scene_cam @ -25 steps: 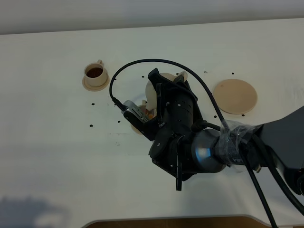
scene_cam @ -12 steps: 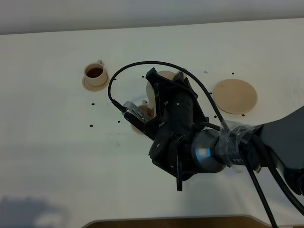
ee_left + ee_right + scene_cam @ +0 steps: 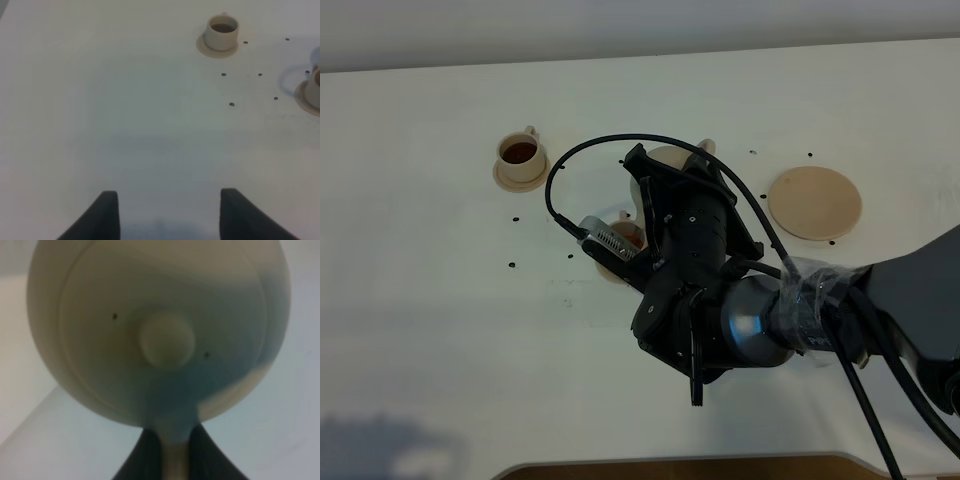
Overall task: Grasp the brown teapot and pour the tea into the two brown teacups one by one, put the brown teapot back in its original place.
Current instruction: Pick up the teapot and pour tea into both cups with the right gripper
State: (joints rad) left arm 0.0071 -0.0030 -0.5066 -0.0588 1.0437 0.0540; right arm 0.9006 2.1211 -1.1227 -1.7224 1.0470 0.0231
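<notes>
My right gripper (image 3: pixel 692 165) reaches across the middle and is shut on the loop handle of the brown teapot (image 3: pixel 665 157). The pot hangs above the table, mostly hidden by the wrist. In the right wrist view the teapot (image 3: pixel 165 320) fills the frame, lid knob towards the camera, handle between the fingers (image 3: pixel 140 460). One teacup (image 3: pixel 520 153) on its saucer holds dark tea at the back left. The other teacup (image 3: pixel 625 238), also holding tea, is half hidden under the arm. The wide disc saucer (image 3: pixel 814 202) lies bare at the right. My left gripper (image 3: pixel 167 215) is open and empty.
In the left wrist view the far teacup (image 3: pixel 222 31) and the edge of the near teacup (image 3: pixel 315 86) show on the white table (image 3: pixel 125 100). Small dark screw holes (image 3: pixel 512 265) dot the tabletop. A black cable (image 3: pixel 570 165) loops over the arm.
The right wrist has turned slightly with the teapot. The teapot's handle shows again beside the wrist. The cups and saucers have not moved.
</notes>
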